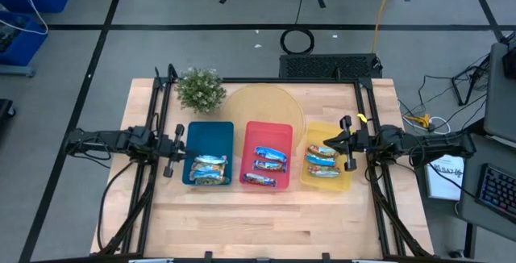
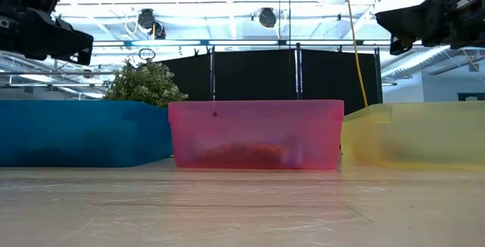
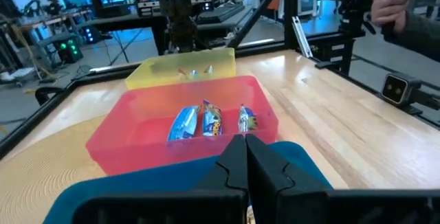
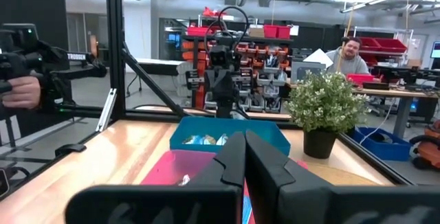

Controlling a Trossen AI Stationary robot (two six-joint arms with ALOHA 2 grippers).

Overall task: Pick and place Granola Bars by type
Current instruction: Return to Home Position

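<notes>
Three trays stand side by side on the table: a blue tray (image 1: pixel 193 138), a red tray (image 1: pixel 278 132) and a yellow tray (image 1: pixel 345 182). Granola bars (image 1: pixel 209 169) lie in the blue one, three bars (image 1: pixel 266 165) in the red one (image 3: pixel 206 120), and three more (image 1: pixel 322 160) in the yellow one. My left gripper (image 1: pixel 178 150) hovers shut above the blue tray's left edge (image 3: pixel 245 157). My right gripper (image 1: pixel 347 144) hovers shut over the yellow tray's right edge (image 4: pixel 244 157). Neither holds anything.
A small potted plant (image 1: pixel 200 90) stands behind the blue tray, and a round pale mat (image 1: pixel 262 106) lies behind the red tray. Bare wood stretches in front of the trays (image 1: pixel 266 219). A black frame (image 1: pixel 367 102) borders the table. People sit and stand in the room beyond.
</notes>
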